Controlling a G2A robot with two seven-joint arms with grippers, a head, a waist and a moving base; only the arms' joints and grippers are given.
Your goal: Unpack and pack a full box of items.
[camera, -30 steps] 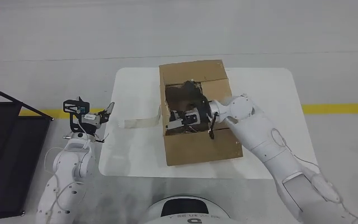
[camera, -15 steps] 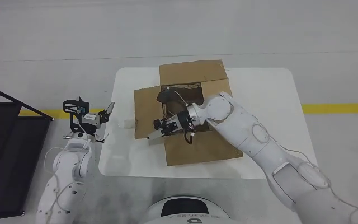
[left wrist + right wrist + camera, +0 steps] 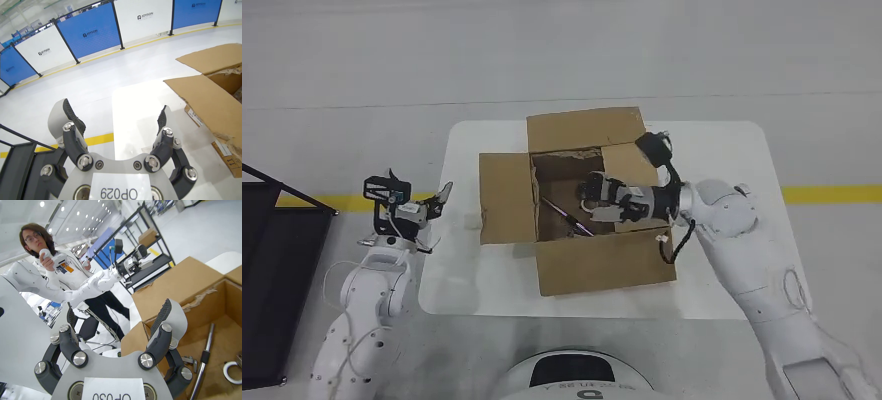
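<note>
- Cardboard box (image 3: 597,264) sits mid-counter (image 3: 722,285), flaps spread.
- Inside: a metal rod (image 3: 207,344), a white ring (image 3: 229,371) and a small metal fitting (image 3: 189,360).
- Right hand (image 3: 119,304) hangs over the box interior, spread apart, empty.
- Left hand (image 3: 115,105) hangs at the counter's left edge, likewise apart.

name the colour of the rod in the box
Silver rod with a black grip; right wrist view.

The box (image 3: 602,265) was matt brown cardboard, rough and frayed along its torn rims. Inside the box lay a polished metal rod (image 3: 209,338) with a black matt sleeve. Under the box, the table (image 3: 742,150) was smooth white.
</note>
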